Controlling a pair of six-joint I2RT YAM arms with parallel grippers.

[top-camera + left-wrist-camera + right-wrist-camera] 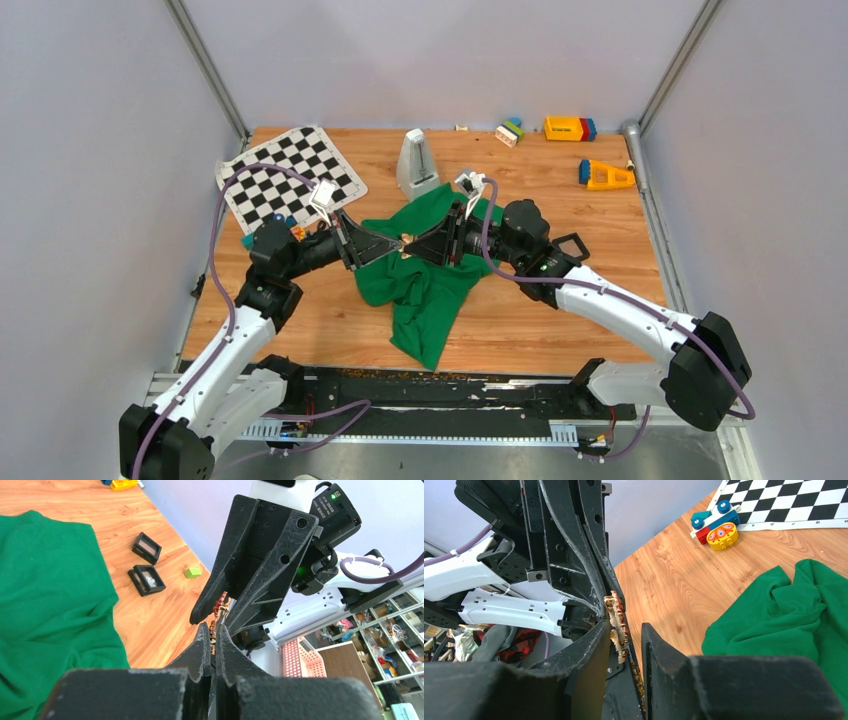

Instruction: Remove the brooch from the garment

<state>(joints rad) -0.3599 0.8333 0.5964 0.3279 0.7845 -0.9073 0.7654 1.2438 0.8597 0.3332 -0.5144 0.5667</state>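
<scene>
Two claws meet, bright green fabric shirt [425, 290] beneath them: left claw [211, 626] pinches the small red-orange brooch [616, 622] at its tips, right claw [626, 630] spread around it; seemingly freed, carry it aside next.

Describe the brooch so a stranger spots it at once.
Start at the green shirt mid-table. Over it the left claw and right claw meet, the brooch pinched in the left. It is tiny, gold and red, unlike the black frames nearby.
</scene>
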